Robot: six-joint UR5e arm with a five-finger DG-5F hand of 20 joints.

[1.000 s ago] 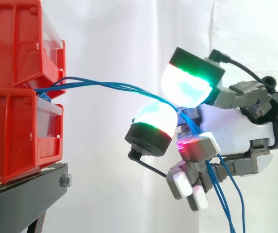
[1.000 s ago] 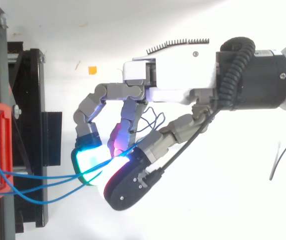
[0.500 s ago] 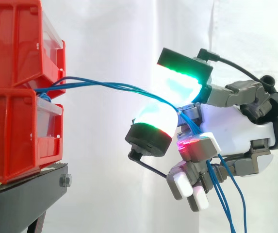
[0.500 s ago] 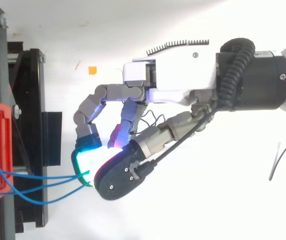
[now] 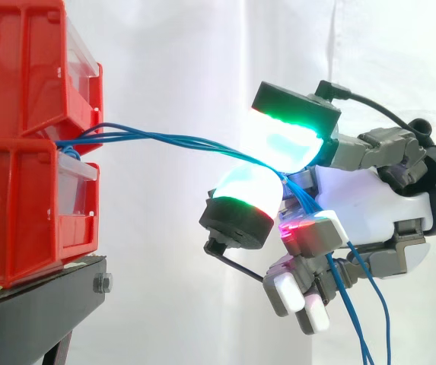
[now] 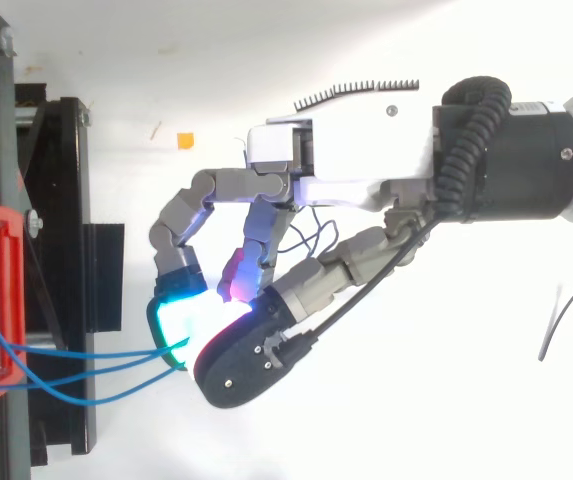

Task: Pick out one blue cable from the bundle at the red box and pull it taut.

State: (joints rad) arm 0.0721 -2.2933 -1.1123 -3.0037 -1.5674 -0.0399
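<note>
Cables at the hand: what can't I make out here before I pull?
1. Side view: how many cables the hand pinches; its glowing pads cover the spot.
2. Top view: the same spot, under a pad's dark back.
3. Side view: the cables' free ends, cut off by the bottom edge.
4. Both views: where the cables are fixed, hidden inside the red bins.
</note>
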